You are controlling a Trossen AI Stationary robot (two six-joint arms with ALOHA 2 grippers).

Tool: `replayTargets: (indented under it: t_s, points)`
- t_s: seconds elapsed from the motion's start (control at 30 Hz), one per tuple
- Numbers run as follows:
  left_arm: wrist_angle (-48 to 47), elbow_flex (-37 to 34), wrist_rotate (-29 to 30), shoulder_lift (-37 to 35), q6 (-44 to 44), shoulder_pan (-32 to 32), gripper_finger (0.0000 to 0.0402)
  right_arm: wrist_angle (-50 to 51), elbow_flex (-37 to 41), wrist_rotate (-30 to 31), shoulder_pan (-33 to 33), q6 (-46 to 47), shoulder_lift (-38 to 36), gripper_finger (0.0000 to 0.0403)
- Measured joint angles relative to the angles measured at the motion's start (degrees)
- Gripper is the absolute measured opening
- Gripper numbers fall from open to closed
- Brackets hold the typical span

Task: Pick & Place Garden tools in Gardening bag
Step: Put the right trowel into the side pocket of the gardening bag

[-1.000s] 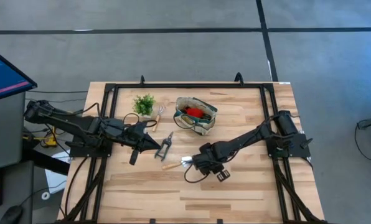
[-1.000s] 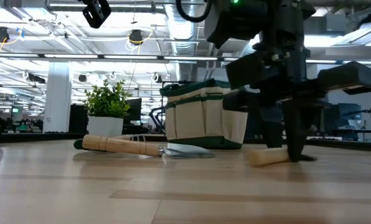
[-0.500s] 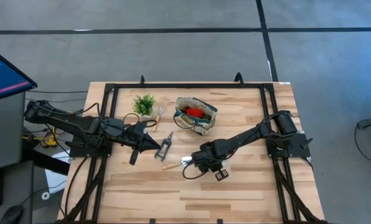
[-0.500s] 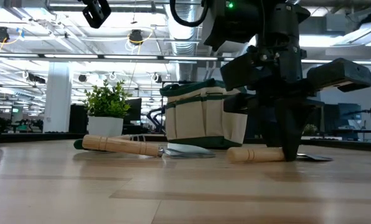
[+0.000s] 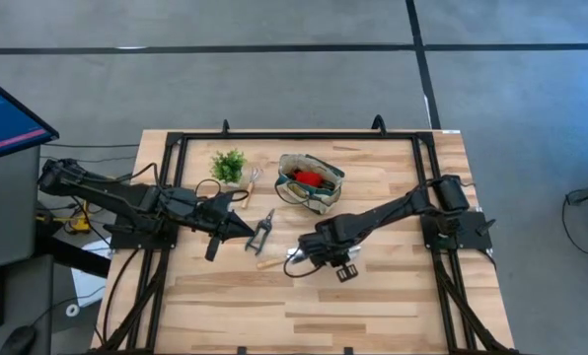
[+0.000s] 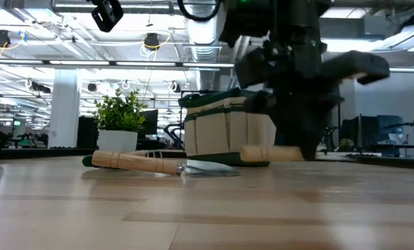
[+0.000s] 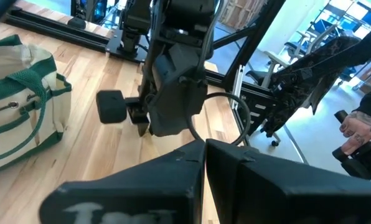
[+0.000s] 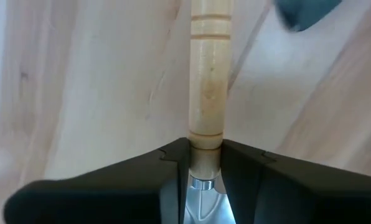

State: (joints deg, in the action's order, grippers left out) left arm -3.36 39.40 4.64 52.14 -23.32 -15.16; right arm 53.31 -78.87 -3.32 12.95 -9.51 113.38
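Two fingers, right gripper [image 8: 205, 163]: I see them clamped on the wooden-handled tool [image 8: 207, 74], where handle meets metal.
Low view: tool [image 6: 269, 153] held level, clear of the table [image 6: 193, 215]; high view hides that gap.
Gardening bag [image 5: 312, 182]: just beyond, red piece [image 5: 309, 178] inside.
Left gripper [image 5: 250, 235]: waiting by the shears [image 5: 262, 230]; fingers pressed together.

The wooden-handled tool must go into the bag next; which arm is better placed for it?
The right arm. Its pincer is shut on the wooden-handled tool, lifted near the gardening bag. The left pincer holds nothing.
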Motion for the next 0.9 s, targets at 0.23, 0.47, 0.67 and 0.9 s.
replayTargets:
  t_s: [0.23, 0.47, 0.67, 0.9]
  points:
    - [0.0, 0.0, 0.0, 0.0, -3.9, 0.0, 0.0003, 8.3, -6.6, 4.9, -1.3, 0.1, -0.1, 0.0063]
    - [0.0, 0.0, 0.0, 0.0, -4.2, 0.0, 0.0003, 15.9, -13.9, 12.1, -1.9, 0.1, -0.2, 0.0063]
    - [0.0, 0.0, 0.0, 0.0, -4.2, 0.0, 0.0003, 20.6, -19.0, 15.6, -1.9, 0.1, -0.2, 0.0063]
    - [0.0, 0.0, 0.0, 0.0, -6.4, 0.3, 0.0003, 26.0, -23.5, 20.4, -1.8, 0.1, -0.2, 0.0059]
